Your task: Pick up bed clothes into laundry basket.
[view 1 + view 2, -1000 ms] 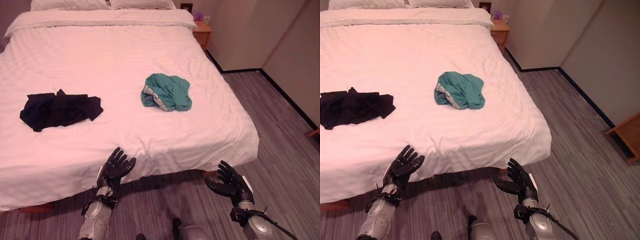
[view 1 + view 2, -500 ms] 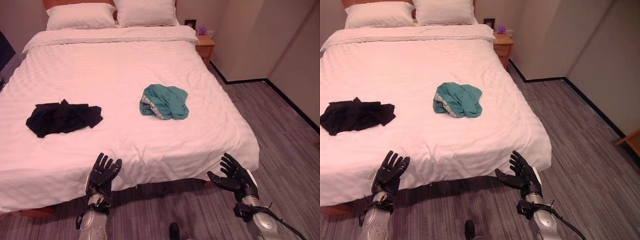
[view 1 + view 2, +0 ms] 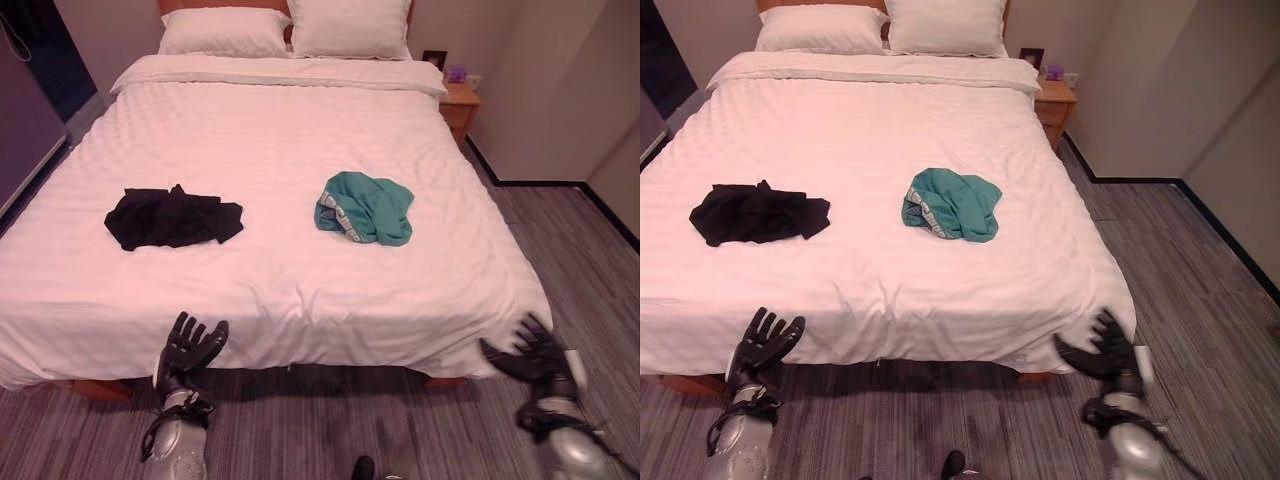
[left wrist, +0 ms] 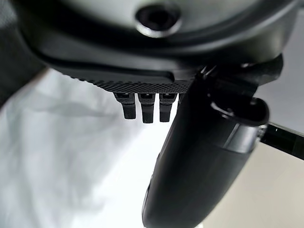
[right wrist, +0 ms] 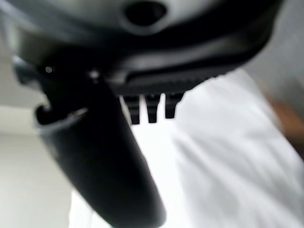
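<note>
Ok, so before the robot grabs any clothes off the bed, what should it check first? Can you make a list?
1. Left hand empty, fingers straight: ok.
2. Right hand empty, fingers spread: ok.
3. Black clothes lying free on the bed, nothing on top of them: ok.
4. Teal clothes lying free on the bed, apart from the black ones: ok.
5. Hands close enough to grab: not ok; both are low at the foot of the bed, short of either pile.
6. Laundry basket ready to drop clothes into: cannot tell; I see no basket from here.
</note>
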Robot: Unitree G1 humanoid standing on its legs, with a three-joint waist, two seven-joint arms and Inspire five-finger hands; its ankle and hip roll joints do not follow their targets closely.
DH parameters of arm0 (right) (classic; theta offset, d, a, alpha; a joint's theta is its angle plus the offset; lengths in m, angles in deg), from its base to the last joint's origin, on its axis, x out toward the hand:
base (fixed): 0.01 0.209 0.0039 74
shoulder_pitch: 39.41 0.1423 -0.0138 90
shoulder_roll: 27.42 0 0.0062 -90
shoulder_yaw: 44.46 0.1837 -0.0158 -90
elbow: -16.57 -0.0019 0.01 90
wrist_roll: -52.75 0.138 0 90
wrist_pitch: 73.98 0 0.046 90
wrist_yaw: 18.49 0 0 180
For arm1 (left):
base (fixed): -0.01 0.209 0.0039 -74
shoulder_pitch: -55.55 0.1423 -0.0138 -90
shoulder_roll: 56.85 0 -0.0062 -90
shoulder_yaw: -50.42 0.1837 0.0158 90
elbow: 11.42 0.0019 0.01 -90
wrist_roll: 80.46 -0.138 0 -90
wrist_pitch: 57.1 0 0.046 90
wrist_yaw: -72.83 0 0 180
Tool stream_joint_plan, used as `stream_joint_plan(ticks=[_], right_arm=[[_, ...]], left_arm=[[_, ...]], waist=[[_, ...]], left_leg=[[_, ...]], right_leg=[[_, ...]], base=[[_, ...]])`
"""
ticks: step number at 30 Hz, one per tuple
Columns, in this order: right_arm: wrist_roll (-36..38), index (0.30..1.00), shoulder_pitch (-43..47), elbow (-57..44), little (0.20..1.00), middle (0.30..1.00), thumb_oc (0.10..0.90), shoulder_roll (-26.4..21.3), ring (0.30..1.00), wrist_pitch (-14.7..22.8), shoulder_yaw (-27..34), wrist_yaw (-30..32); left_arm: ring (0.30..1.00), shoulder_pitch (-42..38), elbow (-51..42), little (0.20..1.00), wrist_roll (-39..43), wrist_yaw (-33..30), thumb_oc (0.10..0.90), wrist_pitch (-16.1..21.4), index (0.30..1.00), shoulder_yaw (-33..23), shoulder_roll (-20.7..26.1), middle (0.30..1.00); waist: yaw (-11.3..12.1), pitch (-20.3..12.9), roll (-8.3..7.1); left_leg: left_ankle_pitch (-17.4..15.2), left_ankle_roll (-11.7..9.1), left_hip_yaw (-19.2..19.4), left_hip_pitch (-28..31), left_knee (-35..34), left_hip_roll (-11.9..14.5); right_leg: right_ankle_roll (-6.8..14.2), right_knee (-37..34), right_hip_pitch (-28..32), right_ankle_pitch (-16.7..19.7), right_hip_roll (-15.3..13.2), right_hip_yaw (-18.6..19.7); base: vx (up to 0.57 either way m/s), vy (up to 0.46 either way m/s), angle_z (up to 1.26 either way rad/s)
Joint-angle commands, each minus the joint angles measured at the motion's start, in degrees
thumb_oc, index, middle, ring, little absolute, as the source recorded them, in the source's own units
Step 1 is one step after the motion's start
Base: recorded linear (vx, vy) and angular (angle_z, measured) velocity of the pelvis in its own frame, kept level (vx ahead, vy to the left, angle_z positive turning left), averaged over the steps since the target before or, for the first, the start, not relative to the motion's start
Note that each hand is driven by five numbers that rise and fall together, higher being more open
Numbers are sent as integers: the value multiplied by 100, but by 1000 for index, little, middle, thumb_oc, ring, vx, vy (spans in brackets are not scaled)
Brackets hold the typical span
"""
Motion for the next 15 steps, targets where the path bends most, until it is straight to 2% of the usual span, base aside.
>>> stream_joint_plan(ticks=[1, 2, 3, 5, 7, 9, 10, 11, 13, 14, 15], right_arm=[[-66, 900, 707, -48, 900, 900, 800, -692, 900, 731, 359, 240], [-57, 900, 802, 9, 900, 900, 800, -895, 900, 706, 393, 227], [-177, 900, 1006, 64, 900, 900, 800, -1411, 900, 691, 394, 153], [-333, 900, 1381, 246, 900, 900, 800, -1936, 900, 663, 189, 73], [-374, 900, 1781, 492, 900, 900, 800, -2381, 900, 614, -87, -14], [-426, 900, 1971, 549, 900, 900, 800, -2609, 900, 578, -288, -126], [-433, 900, 2192, 679, 900, 900, 800, -2736, 900, 546, -523, -161], [-464, 900, 2710, 923, 900, 900, 800, -2974, 900, 431, -1106, -362], [-501, 900, 3602, 1352, 900, 900, 800, -3244, 900, 317, -1996, -583], [-492, 900, 3718, 1406, 900, 900, 800, -3252, 900, 326, -2101, -584], [-557, 900, 4361, 1730, 900, 900, 800, -3333, 900, 229, -2681, -648]], left_arm=[[900, -277, -550, 900, 82, 290, 800, 533, 900, -334, 569, 900], [900, -247, -591, 900, 168, 304, 800, 543, 900, -383, 567, 900], [900, -162, -643, 900, 234, 332, 800, 549, 900, -452, 617, 900], [900, -62, -665, 900, 251, 402, 800, 542, 900, -428, 629, 900], [900, -4, -658, 900, 377, 518, 800, 514, 900, -322, 544, 900], [900, 7, -652, 900, 416, 564, 800, 496, 900, -213, 516, 900], [900, 13, -639, 900, 432, 599, 800, 479, 900, -152, 484, 900], [900, -35, -611, 900, 408, 669, 800, 439, 900, 173, 525, 900], [900, -71, -666, 900, 425, 761, 800, 388, 900, 467, 554, 900], [900, -68, -667, 900, 425, 760, 800, 388, 900, 438, 531, 900], [900, -41, -729, 900, 479, 831, 800, 351, 900, 612, 546, 900]], waist=[[84, -456, -410], [119, -459, -430], [223, -447, -478], [317, -432, -501], [401, -422, -543], [440, -420, -570], [440, -411, -567], [534, -386, -630], [638, -362, -708], [615, -358, -694], [705, -327, -763]], left_leg=[[670, -191, -360, -583, -264, -51], [662, -188, -377, -592, -264, -64], [652, -179, -402, -603, -264, -84], [626, -164, -368, -596, -264, -109], [601, -156, -329, -572, -264, -120], [598, -156, -334, -571, -264, -123], [599, -158, -338, -569, -264, -124], [607, -166, -346, -581, -264, -119], [591, -162, -323, -581, -264, -122], [588, -161, -312, -575, -264, -123], [581, -148, -304, -563, -264, -126]], right_leg=[[874, -468, 930, 67, -683, 18], [882, -471, 933, 70, -688, 7], [907, -464, 919, 93, -716, -27], [938, -466, 899, 136, -745, -36], [956, -508, 918, 182, -759, -24], [963, -535, 927, 193, -753, -21], [965, -554, 936, 205, -747, -26], [974, -595, 933, 233, -736, -46], [996, -632, 940, 273, -733, -74], [997, -634, 941, 275, -735, -64], [1019, -614, 926, 329, -743, -55]], base=[[33, 32, -7], [26, 30, -6], [33, 37, -5], [29, 37, -1], [11, 8, -3], [24, 12, -6], [0, 0, 0], [19, 3, 4], [7, 3, -2], [20, 3, -5], [11, 2, -4]])
